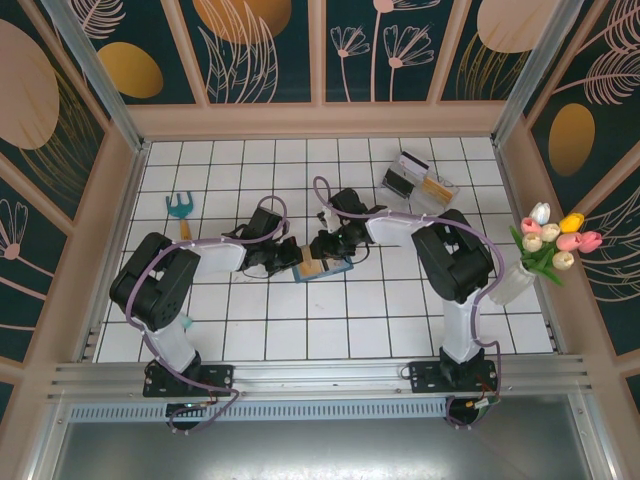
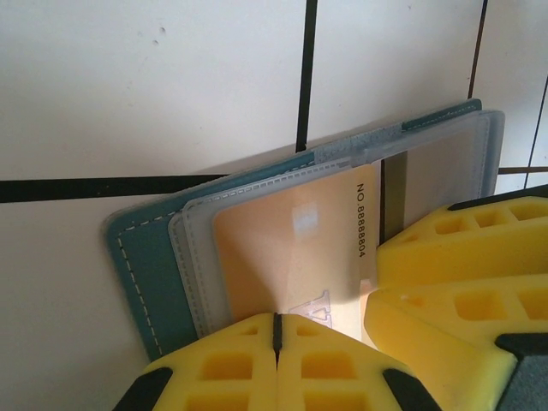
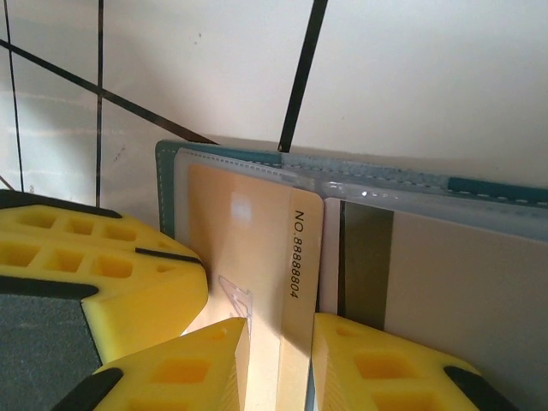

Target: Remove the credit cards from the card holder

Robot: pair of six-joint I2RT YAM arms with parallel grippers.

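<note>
The teal card holder [image 1: 337, 270] [image 2: 141, 274] [image 3: 166, 184] lies open on the tiled table between both arms. The yellow-orange credit card [image 2: 282, 248] [image 3: 244, 231] sits in its clear left pocket, with its numbered edge sticking out. The greyish credit card [image 3: 454, 291] with a dark stripe is in the other pocket. My left gripper [image 1: 290, 258] [image 2: 276, 330] is shut, its tips over the yellow card. My right gripper [image 1: 325, 250] [image 3: 281, 330] is narrowly open. One finger rests on the yellow card and the other beside its free edge.
A clear plastic tray [image 1: 420, 182] holding other cards stands at the back right. A small teal rake [image 1: 181, 208] lies at the left. A vase of tulips [image 1: 550, 245] stands by the right wall. Patterned walls enclose the table.
</note>
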